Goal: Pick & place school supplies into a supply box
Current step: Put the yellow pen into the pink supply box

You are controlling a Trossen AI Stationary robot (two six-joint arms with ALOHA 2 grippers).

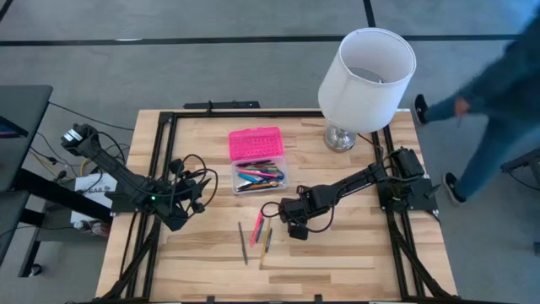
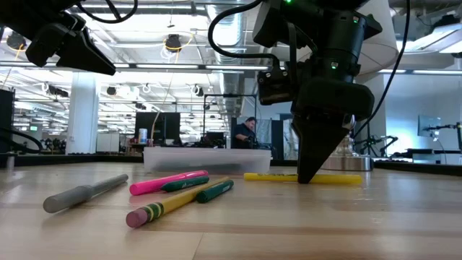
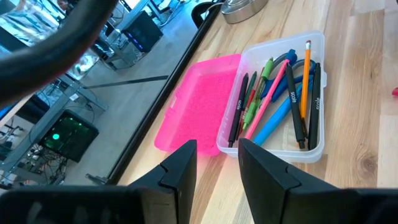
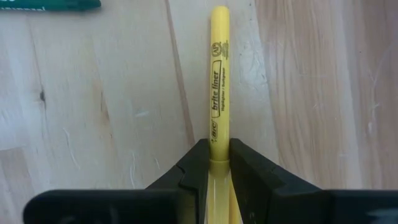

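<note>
Now, starting at your left: the left gripper (image 1: 187, 198) hangs above the table (image 1: 337, 262) just left of the supply box (image 1: 259, 177), jaws parted by a narrow gap and holding nothing. Its wrist view looks onto the clear base (image 3: 314, 149) packed with pens and onto the pink lid (image 3: 196, 102) lying open beside it.

Moving right, you have five loose items on the bare wood in front of the box: a grey pen (image 2: 83, 193), a pink marker (image 2: 166, 181), two green markers (image 2: 214, 191) and a yellow pencil (image 2: 162, 208), lying close together and partly crossing.

Further right, the right gripper (image 1: 295, 228) is down at the table surface with its jaws closed around the middle of the yellow highlighter (image 4: 219, 81). That is the relation to watch: the highlighter's long axis runs straight out from between the jaws, so you hold it near the middle, with about half its length sticking out on each side. It lies flat on the wood. The box sits beyond and left of this gripper, so I judge the right arm does the carry.

Mind the lamp (image 1: 367, 80) at the far right corner; a person (image 1: 494, 101) is passing beyond the table edge.
</note>
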